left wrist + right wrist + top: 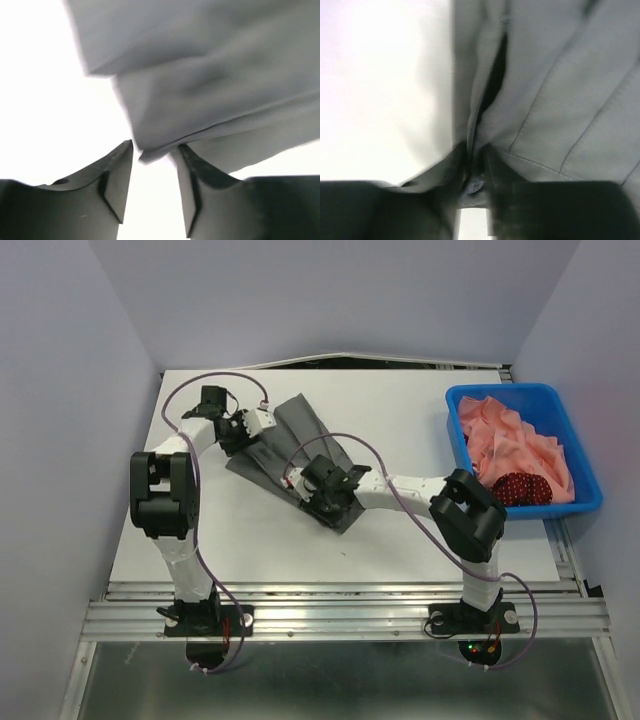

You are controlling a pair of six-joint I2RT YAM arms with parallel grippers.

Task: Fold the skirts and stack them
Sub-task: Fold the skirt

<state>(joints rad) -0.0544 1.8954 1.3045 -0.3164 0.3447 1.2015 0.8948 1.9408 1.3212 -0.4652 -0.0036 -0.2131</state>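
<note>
The dark grey skirt point(305, 430) lies partly folded on the white table, left of centre. My left gripper point(238, 430) is at its left end. In the left wrist view this gripper point(155, 147) stands open, and a corner of the grey skirt point(210, 75) lies just at its fingertips, unheld. My right gripper point(325, 502) is at the skirt's near right edge. Seen from the right wrist, this gripper point(476, 150) has a fold of the grey skirt point(560, 90) pinched between close-set, blurred fingers. The dark red polka-dot skirt point(520, 488) sits bunched in the bin.
A blue bin point(500, 390) stands at the table's right edge, holding pink cloth point(520, 440) beside the red skirt. Bare white tabletop point(400, 410) separates the grey skirt from the bin. A metal rail point(340, 615) runs along the near edge.
</note>
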